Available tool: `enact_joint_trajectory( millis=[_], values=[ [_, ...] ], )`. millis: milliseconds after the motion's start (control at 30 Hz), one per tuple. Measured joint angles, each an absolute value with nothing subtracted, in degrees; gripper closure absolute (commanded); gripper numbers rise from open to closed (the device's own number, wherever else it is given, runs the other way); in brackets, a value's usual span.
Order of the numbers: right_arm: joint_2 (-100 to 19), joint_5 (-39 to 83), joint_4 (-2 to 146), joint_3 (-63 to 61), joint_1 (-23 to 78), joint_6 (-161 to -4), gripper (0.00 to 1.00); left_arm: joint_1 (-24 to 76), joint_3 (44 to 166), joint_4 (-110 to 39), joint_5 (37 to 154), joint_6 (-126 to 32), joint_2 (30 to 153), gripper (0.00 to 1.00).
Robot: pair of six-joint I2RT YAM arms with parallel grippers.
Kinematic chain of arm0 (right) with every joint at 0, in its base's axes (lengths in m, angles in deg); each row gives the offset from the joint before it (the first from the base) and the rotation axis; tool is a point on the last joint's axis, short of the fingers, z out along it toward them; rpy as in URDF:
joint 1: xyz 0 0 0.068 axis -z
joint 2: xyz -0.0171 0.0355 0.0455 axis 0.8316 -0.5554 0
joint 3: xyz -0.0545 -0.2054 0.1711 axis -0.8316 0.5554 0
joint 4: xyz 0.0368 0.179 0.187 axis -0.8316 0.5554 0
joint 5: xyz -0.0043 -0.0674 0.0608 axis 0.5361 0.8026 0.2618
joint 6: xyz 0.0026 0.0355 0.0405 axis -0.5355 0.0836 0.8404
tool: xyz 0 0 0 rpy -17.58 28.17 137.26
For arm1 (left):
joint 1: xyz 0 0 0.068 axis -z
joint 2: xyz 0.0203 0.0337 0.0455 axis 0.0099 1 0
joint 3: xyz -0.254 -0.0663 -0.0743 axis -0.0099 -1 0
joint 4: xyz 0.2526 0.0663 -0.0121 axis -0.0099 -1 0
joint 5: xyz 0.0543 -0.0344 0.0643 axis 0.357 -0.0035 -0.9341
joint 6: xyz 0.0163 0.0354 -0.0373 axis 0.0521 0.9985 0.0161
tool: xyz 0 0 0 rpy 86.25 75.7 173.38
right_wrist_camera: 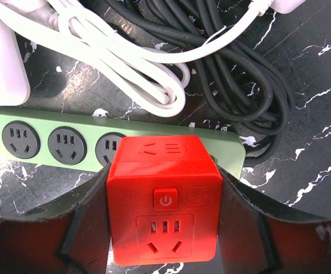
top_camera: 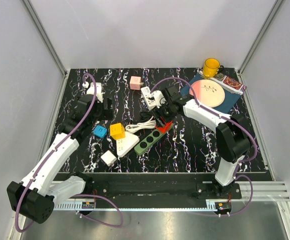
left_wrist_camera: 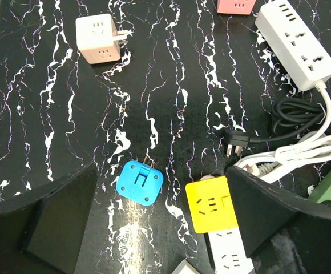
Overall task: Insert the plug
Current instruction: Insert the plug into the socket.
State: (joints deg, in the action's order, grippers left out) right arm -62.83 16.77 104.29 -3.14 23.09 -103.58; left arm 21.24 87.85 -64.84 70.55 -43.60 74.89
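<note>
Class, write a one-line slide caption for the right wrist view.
Right gripper holds a red cube socket at the green power strip, beside coiled cables.

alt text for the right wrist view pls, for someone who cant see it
The right gripper clamps a red cube adapter, power button and socket facing the camera, at one end of a green power strip with three sockets visible. Beyond them, a coiled white cable and black cable lie on the marbled table.

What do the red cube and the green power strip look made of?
The red cube looks like moulded plastic: smooth, satin faces with soft highlights. The green power strip is probably plastic too: matt, uniform colour, dark socket inserts.
</note>
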Motion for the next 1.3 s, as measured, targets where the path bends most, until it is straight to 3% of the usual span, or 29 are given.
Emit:
enact_joint_trajectory(
  millis=[1300],
  values=[
    [-61.92,18.91,103.19,-2.09,22.52,-102.25,1.00,21.24,87.74,-64.86,70.20,-43.05,74.89,0.01]
  ],
)
